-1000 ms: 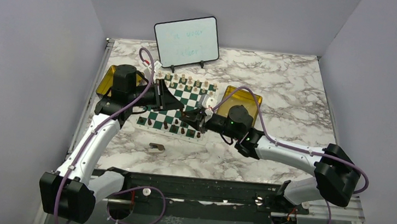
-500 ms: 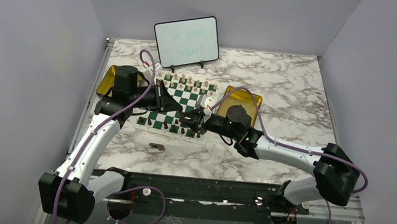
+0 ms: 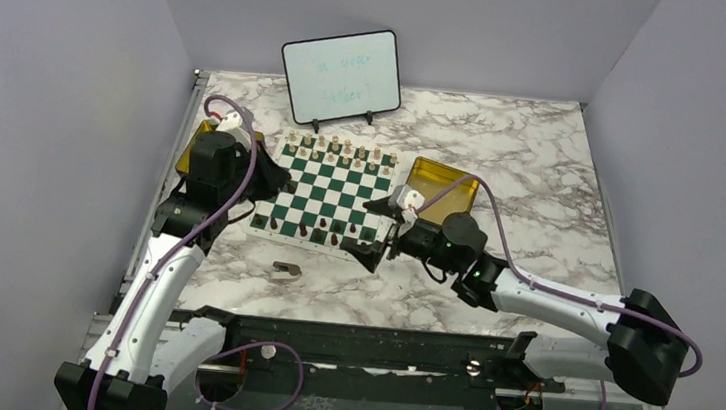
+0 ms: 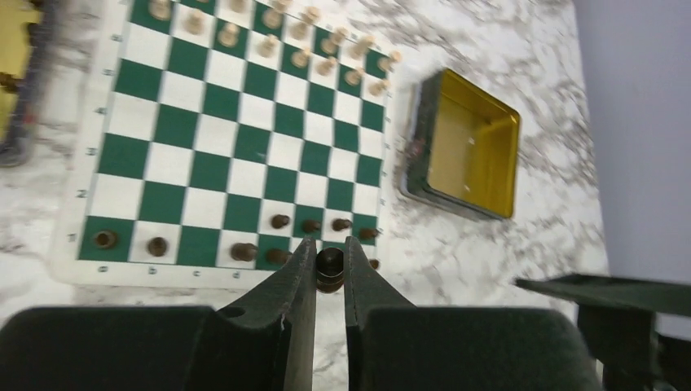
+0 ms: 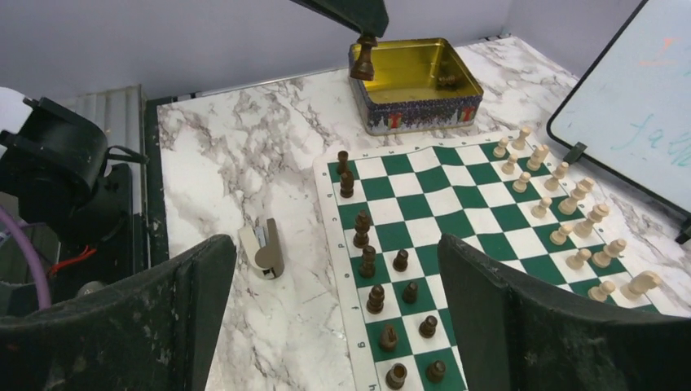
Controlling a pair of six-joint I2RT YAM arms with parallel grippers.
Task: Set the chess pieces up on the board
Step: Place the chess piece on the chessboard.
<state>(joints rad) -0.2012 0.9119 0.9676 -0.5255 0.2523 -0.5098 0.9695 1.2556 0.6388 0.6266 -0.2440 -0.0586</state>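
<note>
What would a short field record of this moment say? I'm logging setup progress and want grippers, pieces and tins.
left gripper: shut on a dark chess piece, lifted near the left gold tin
right gripper: open, empty, beside the chessboard's near right corner
light pieces: two full-looking rows along the far edge
dark pieces: standing on the near two rows, gaps remaining
right gold tin: no pieces visible inside
other: whiteboard behind chessboard; small stapler-like tool on marble table

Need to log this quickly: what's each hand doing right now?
Left hand: closed on a dark chess piece.
Right hand: open, holding nothing.
</note>
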